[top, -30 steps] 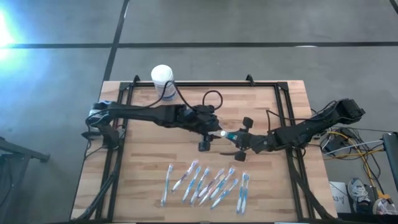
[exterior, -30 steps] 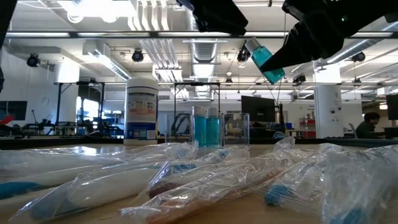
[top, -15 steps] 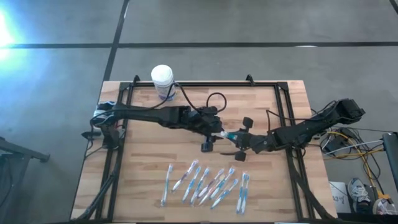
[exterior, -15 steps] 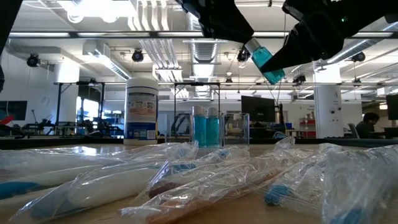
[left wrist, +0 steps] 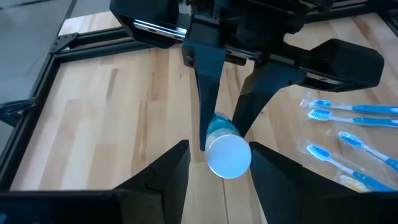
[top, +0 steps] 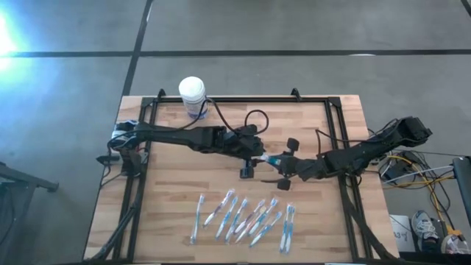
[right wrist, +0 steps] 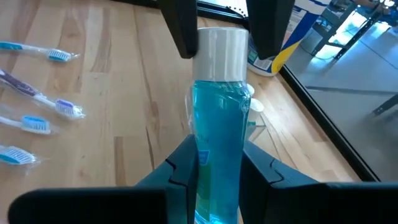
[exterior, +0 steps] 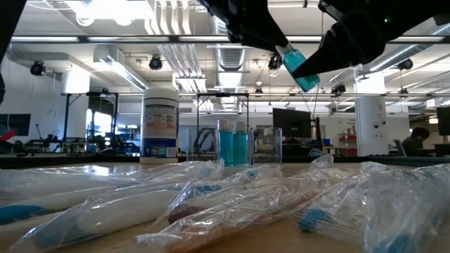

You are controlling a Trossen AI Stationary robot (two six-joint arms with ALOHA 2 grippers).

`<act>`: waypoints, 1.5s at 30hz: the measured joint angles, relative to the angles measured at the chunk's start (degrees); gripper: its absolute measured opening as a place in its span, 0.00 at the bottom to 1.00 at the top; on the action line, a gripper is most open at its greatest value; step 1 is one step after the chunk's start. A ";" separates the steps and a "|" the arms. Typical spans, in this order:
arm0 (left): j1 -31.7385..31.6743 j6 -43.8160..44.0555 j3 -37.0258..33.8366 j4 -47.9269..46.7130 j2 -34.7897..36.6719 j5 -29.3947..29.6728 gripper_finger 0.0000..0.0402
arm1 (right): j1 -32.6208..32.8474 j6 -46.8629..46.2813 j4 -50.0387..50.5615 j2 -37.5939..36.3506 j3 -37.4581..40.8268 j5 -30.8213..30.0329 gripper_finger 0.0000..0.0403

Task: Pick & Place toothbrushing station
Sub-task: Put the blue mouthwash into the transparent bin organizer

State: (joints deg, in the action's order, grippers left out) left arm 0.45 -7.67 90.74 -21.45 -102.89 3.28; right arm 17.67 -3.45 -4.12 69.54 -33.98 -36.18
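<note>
I see my right gripper (right wrist: pixel 217 171) clamped on a blue mouthwash bottle (right wrist: pixel 219 149) mid-surface; my left gripper (left wrist: pixel 219 163) fingers apart, straddling its cap (left wrist: pixel 228 155)

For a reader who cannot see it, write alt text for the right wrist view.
The right pincer holds a small bottle of blue liquid by its body. The left pincer's two dark fingers flank the bottle's white cap from the far side. Wrapped toothbrushes lie on the wooden table.
</note>
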 joint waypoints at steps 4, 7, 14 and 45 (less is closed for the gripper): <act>0.00 -0.70 -0.07 0.85 0.00 -0.10 0.42 | 0.00 0.68 -1.32 0.04 0.02 0.00 0.17; 0.00 -0.79 -0.24 2.27 0.00 -0.10 0.42 | 0.00 0.68 -1.47 0.04 0.02 0.00 0.17; -0.07 -1.41 -1.45 3.64 0.07 -0.11 0.42 | 0.00 0.88 -1.36 0.07 0.13 0.16 0.17; -0.29 -4.17 -2.67 4.39 0.17 -2.31 0.24 | 0.04 0.86 -1.87 0.07 0.28 0.24 0.17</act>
State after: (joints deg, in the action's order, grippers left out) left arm 0.16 -11.84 88.07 -17.06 -102.72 0.97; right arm 17.72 -2.59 -5.99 69.60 -33.70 -35.95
